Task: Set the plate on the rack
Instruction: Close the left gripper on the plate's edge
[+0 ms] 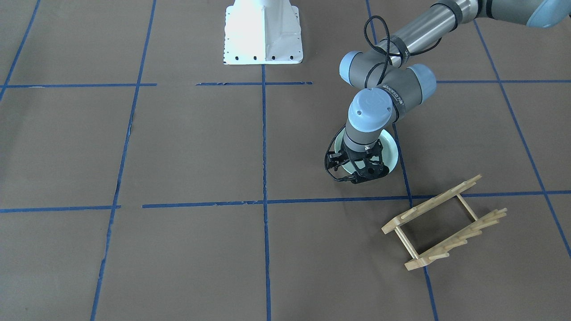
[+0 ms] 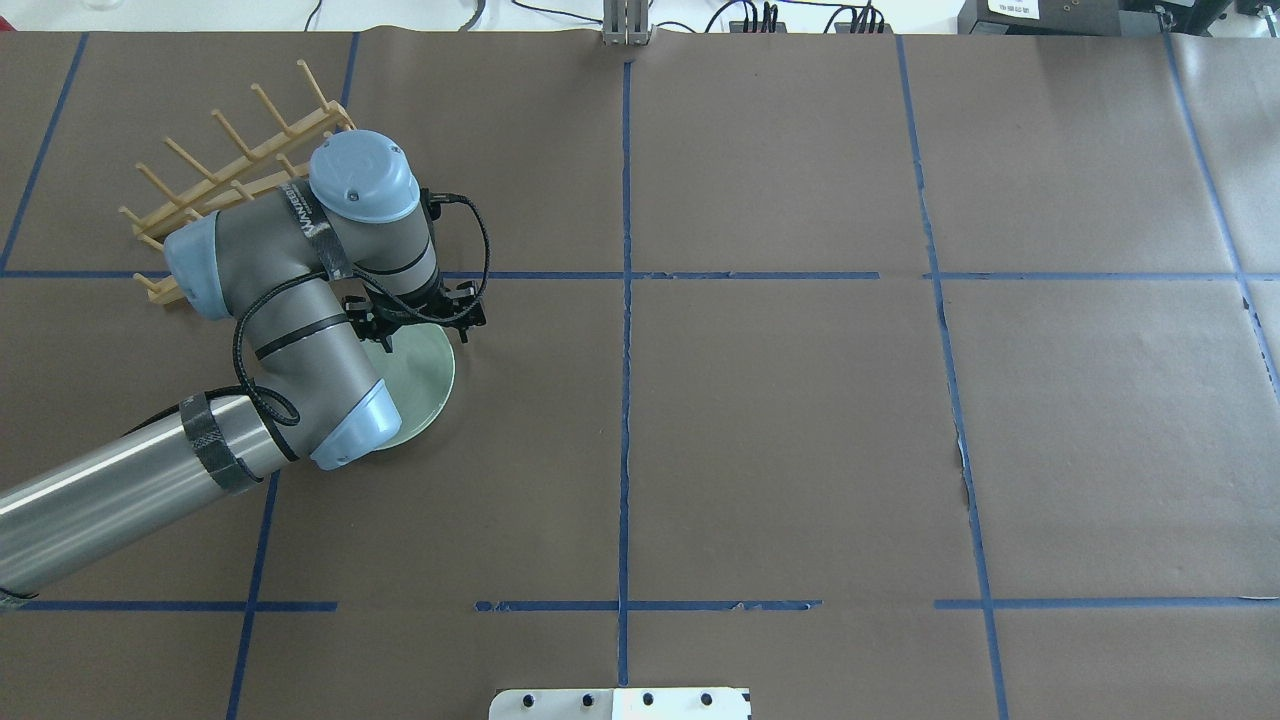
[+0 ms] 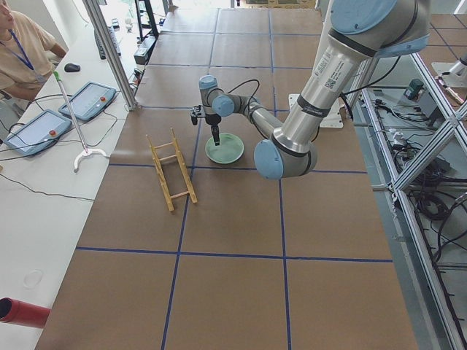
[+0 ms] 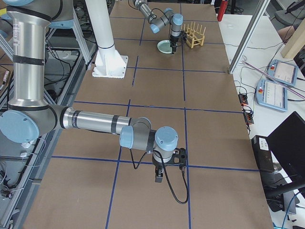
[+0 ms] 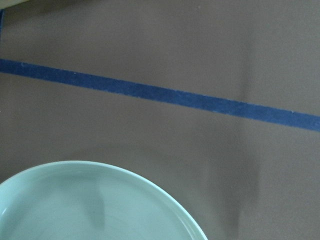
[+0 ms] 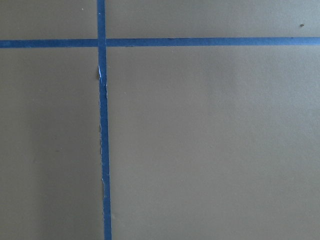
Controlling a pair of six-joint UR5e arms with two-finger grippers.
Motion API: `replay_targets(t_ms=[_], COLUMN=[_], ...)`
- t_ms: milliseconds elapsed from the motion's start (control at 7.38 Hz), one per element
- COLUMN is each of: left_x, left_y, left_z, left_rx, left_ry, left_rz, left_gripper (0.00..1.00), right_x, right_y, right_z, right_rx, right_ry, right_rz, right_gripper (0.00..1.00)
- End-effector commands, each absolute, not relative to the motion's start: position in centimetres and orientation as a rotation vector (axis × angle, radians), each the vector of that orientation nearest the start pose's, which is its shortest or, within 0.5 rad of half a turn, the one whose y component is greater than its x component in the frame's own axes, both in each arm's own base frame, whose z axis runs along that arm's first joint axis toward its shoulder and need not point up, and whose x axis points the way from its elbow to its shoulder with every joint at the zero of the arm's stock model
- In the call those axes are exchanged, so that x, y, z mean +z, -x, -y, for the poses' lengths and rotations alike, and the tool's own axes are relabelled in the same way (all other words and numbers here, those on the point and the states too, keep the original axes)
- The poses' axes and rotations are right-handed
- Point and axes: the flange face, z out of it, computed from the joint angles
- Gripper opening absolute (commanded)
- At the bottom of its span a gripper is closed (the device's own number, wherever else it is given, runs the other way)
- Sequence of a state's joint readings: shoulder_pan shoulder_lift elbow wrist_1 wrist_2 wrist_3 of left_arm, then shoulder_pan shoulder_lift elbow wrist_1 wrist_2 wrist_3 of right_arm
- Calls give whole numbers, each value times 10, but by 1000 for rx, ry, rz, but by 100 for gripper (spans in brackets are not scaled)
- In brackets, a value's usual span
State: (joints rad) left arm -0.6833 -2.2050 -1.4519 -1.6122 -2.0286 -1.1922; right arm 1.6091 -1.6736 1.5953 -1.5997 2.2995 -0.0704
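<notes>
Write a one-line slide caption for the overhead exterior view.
Left gripper at the far rim of the mint-green plate, wooden rack standing just beyond.

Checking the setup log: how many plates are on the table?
1. The plate lies flat on the table under the left gripper, apart from the rack, which holds none. The left arm covers some table, so another could be hidden.

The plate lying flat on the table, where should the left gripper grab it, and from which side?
On the plate, probably the raised rim, from above: it lies flat, so only the rim offers an edge to pinch, one finger inside, one outside. Its edge farthest from the robot lies under the left gripper.
</notes>
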Motion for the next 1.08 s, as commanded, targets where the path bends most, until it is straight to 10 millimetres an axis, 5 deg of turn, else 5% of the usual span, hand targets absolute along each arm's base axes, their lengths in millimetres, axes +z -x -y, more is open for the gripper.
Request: replay_targets(t_ms=[0, 136, 271, 678, 949], left_x=[331, 331, 330, 317, 256], left_y=[-507, -507, -508, -496, -415], left_z=[527, 526, 526, 528, 557], left_rx=[-163, -160, -157, -177, -255], left_ry=[107, 114, 123, 143, 80], left_rz=[-704, -707, -712, -745, -875], left_gripper=[42, 9, 0, 0, 0], right_x=[700, 700, 700, 700, 700], right_y=[-84, -84, -84, -84, -84], right_z=[436, 436, 436, 436, 436], right_rx=[8, 8, 9, 8, 9], right_ry=[63, 63, 62, 63, 62], right_rz=[732, 732, 732, 732, 732], right_gripper=[100, 100, 100, 100, 100])
